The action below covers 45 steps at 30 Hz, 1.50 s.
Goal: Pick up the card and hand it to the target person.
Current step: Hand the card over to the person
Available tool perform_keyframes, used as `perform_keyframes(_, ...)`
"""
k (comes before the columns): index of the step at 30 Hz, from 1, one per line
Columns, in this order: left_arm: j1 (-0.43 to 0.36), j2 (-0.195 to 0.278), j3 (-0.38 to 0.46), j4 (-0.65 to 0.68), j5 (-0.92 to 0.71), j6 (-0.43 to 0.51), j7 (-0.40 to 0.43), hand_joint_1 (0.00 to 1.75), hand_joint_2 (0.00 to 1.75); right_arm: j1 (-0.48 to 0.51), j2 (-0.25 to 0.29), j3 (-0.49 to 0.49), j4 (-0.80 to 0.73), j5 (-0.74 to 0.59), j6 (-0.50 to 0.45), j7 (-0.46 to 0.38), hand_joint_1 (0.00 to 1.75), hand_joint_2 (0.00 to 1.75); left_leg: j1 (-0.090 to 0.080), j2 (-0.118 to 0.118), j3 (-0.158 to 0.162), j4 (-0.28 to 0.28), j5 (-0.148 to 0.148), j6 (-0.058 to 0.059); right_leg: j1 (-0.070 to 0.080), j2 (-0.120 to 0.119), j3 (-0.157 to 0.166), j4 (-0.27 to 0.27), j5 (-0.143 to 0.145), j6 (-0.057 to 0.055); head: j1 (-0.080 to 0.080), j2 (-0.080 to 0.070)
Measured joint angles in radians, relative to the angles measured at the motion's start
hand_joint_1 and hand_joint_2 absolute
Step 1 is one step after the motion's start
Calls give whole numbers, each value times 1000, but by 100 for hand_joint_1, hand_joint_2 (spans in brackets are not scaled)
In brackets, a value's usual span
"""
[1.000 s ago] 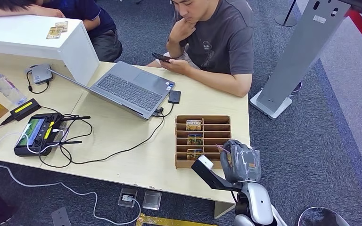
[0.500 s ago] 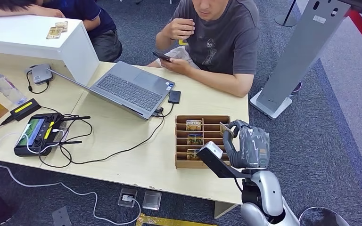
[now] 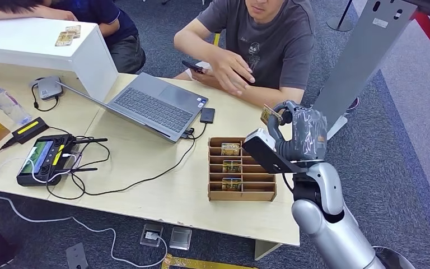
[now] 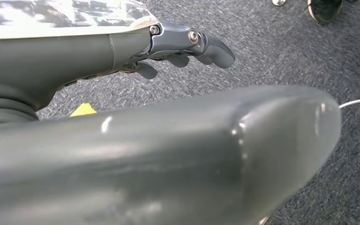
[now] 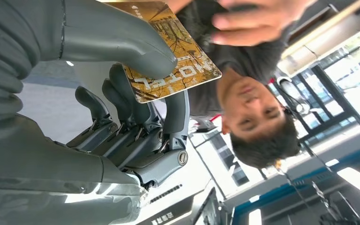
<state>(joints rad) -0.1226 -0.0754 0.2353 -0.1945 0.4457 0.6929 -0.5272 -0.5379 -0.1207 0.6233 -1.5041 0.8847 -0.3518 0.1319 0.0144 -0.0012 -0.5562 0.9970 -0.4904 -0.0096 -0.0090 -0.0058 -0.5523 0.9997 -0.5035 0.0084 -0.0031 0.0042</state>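
Golden card (image 3: 269, 115) up over the surface's far right edge, pinched between thumb and fingers of our right hand (image 3: 299, 130), with the person's hand (image 3: 232, 72) reaching in. We judge the pinch shallow: a tug at an angle could flick it to the floor. Left hand (image 4: 187, 47) hangs empty, fingers loosely apart.

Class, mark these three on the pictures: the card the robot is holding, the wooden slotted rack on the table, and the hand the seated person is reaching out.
card (image 5: 171, 56): right wrist view, its printed face.
wooden rack (image 3: 269, 167): head view, its right wall.
person's hand (image 3: 232, 73): head view, its back.
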Motion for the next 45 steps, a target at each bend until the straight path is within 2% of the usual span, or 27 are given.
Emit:
perform_keyframes(8,2,4,-50,-3,26,8,-2,0,0,-143,48,2,181,-102,-58,-65,164,175,0,0,0,0,0,0,0,0,0,0,0,0,0,0)
perform_keyframes(16,0,8,-70,-3,9,9,-35,0,0,-274,124,7,390,-173,-85,-131,158,175,0,0,0,0,0,0,0,0,0,1,0,0,-1,0)
perform_keyframes(24,-2,11,-60,0,-16,9,-48,0,0,-325,192,11,527,-206,-85,-164,156,175,0,0,-1,0,0,0,0,0,-1,1,0,0,0,0)
perform_keyframes(30,-5,14,-38,8,-49,9,-64,0,0,-343,223,17,600,-229,-77,-169,157,175,0,0,0,0,0,0,0,0,-1,1,0,0,0,0)
perform_keyframes(31,-5,14,-33,10,-53,9,-65,0,0,-346,227,18,611,-233,-74,-171,151,175,0,0,0,0,0,0,0,0,-1,1,0,0,0,0)
perform_keyframes(32,-6,15,-29,12,-57,9,-66,0,0,-349,231,18,622,-236,-70,-173,120,175,0,0,0,0,0,0,0,0,-1,1,0,0,0,0)
perform_keyframes(34,-6,16,-18,15,-62,9,-66,0,0,-354,237,21,642,-242,-64,-178,41,175,0,0,0,0,0,0,0,0,-1,1,0,0,0,0)
perform_keyframes(35,-6,17,-12,18,-65,9,-68,0,0,-355,241,22,651,-244,-61,-182,8,175,0,0,0,0,0,0,0,0,-1,1,0,0,0,0)
perform_keyframes(36,-7,18,-6,21,-69,9,-70,0,0,-356,244,24,661,-246,-59,-186,0,175,0,0,0,0,0,0,0,0,-1,1,0,0,0,0)
perform_keyframes(45,-18,23,60,56,-110,9,-95,0,0,-358,274,37,726,-275,-65,-219,0,175,0,0,0,0,0,0,0,0,-1,1,0,0,0,0)
